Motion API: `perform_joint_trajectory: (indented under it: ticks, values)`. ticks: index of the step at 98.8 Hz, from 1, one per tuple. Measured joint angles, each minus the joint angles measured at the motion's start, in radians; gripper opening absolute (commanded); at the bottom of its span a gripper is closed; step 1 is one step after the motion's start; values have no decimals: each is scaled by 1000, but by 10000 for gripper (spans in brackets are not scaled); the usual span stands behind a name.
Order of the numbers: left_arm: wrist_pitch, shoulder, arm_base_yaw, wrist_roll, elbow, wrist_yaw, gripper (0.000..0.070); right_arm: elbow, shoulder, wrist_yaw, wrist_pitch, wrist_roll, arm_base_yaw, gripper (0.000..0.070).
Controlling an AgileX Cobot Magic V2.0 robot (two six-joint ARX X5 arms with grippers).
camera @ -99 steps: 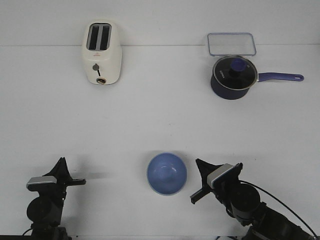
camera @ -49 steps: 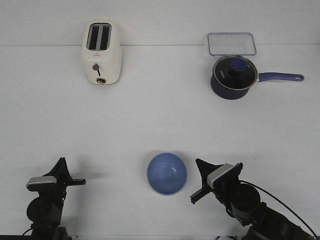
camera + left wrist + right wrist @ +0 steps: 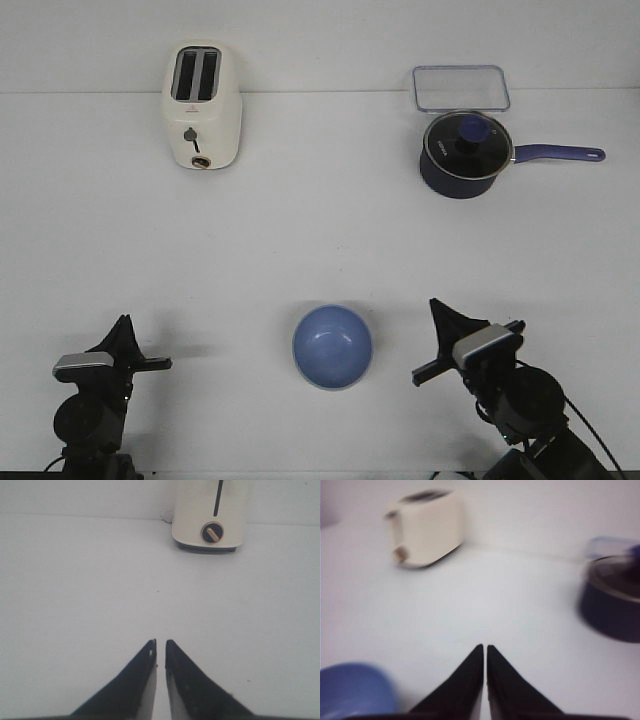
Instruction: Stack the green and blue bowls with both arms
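The periwinkle blue bowl (image 3: 332, 347) sits upright near the table's front edge, between my two arms. It also shows blurred in the right wrist view (image 3: 352, 690). The pale green bowl is not visible in any view. My left gripper (image 3: 122, 325) is shut and empty, low over the table at the front left, far from the bowl. My right gripper (image 3: 437, 308) is shut and empty, just right of the bowl and apart from it. The left wrist view shows the left gripper (image 3: 160, 642) over bare table. The right wrist view shows the right gripper (image 3: 485, 647) shut, with the bowl off to its side.
A cream toaster (image 3: 202, 105) stands at the back left, also seen in the left wrist view (image 3: 210, 517) and right wrist view (image 3: 425, 527). A dark blue lidded saucepan (image 3: 466, 152) with a long handle and a clear lidded container (image 3: 461, 87) are at the back right.
My right arm has moved to the right, away from the blue bowl, still shut. The left arm and the bowl have not moved.
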Motion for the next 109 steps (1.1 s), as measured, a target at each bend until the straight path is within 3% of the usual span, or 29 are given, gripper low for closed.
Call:
perform_joint_trajectory:
  ticks: [7, 19, 30, 51, 109]
  values:
    - [0, 0, 0, 0, 0, 0, 15, -82, -81, -51, 34, -14, -146, 12]
    - [0, 0, 0, 0, 0, 0, 15, -221, -219, -50, 34, -18, -369, 12]
    - [0, 0, 0, 0, 0, 0, 15, -299, -291, -50, 32, -18, -468, 12]
    - [0, 0, 0, 0, 0, 0, 15, -404, -359, -51, 31, -18, -490, 12]
    - [0, 0, 0, 0, 0, 0, 15, -404, -377, -52, 52, -32, -490, 12]
